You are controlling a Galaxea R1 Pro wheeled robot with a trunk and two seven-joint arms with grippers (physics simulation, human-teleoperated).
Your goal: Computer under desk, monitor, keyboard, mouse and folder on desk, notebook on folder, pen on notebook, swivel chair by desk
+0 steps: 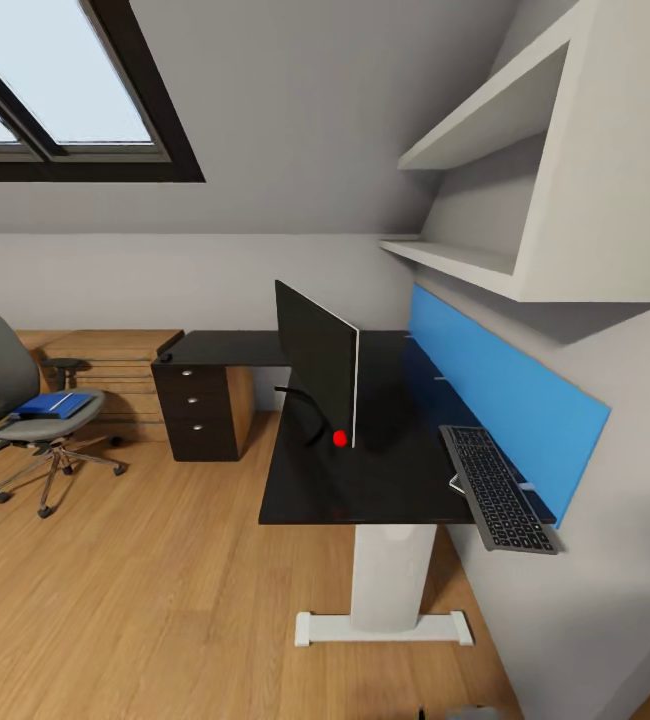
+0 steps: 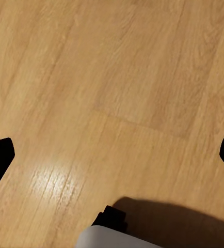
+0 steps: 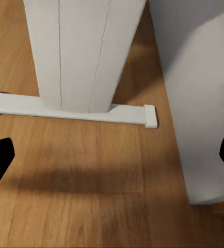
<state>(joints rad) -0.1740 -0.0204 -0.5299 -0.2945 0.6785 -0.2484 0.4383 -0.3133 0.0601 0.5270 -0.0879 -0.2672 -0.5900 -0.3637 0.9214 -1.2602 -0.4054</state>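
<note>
keyboard (image 1: 500,487) is lying at the near right edge of the desk (image 1: 365,490), overhanging it slightly and tilted against the blue wall panel (image 1: 510,385), right of the monitor (image 1: 317,360), while the folder (image 1: 57,404) is sitting on the swivel chair (image 1: 15,400) well apart to the left. keyboard is likely looking stiff, light and thin, so pinching a long edge mid-length is seeming best. left gripper (image 2: 112,155) and right gripper (image 3: 112,155) are both hanging released over the floor (image 2: 117,77), grasping nothing

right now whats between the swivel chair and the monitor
In the head view, the black drawer unit stands between swivel chair and monitor.
</note>
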